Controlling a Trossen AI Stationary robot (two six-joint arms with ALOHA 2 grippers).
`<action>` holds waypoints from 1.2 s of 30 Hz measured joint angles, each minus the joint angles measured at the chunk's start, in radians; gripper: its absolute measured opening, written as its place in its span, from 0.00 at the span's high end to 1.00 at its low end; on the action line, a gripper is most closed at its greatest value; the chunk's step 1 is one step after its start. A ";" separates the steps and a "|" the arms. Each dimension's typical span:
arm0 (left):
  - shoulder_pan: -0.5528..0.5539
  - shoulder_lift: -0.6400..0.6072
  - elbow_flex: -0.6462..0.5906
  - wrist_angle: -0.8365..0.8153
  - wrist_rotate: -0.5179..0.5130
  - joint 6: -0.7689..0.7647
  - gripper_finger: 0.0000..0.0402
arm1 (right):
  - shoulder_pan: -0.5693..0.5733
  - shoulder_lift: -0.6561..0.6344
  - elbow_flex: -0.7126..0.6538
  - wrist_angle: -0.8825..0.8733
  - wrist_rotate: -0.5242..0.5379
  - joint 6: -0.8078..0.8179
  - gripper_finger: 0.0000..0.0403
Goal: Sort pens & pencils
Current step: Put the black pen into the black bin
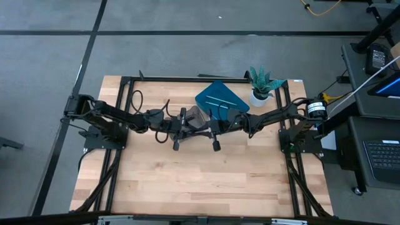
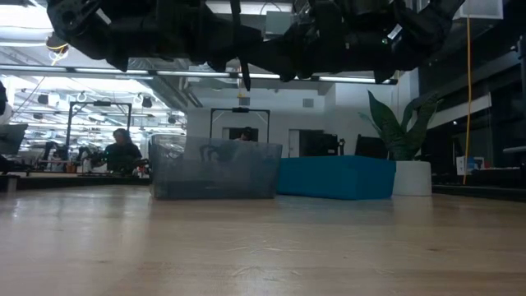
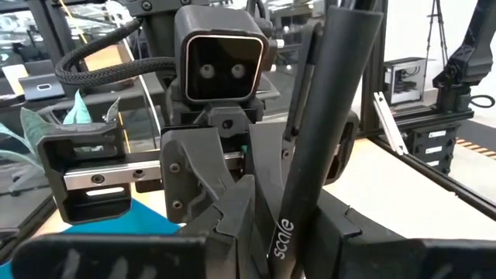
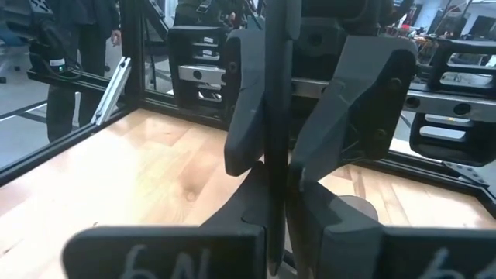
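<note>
Slim black stick (image 3: pixel 306 155): held between both grippers above surface (image 1: pixel 200 181) centre | axis: along jaws | left gripper (image 1: pixel 185 120): jaws clamped on it | right gripper (image 1: pixel 211 122): jaws together on same stick | both equally near.

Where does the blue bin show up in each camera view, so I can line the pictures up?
High view: blue bin at the table's back, right of centre, beside the potted plant.
Low view: right of centre, between the clear bin and the plant.
Left wrist view: a blue patch, lower left.
Right wrist view: not in it.
Shared landmark: the potted plant, in the high and low views.
</note>
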 joint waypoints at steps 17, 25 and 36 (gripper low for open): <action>0.044 -0.035 0.000 -0.080 0.062 0.011 0.85 | -0.001 -0.002 -0.002 -0.011 0.021 -0.006 0.94; 0.055 -0.096 0.001 -0.156 0.068 0.028 0.94 | -0.001 -0.003 0.003 0.002 0.026 -0.004 0.95; 0.055 -0.101 -0.004 -0.176 0.081 0.028 0.94 | 0.000 -0.006 -0.002 -0.007 0.010 -0.010 1.00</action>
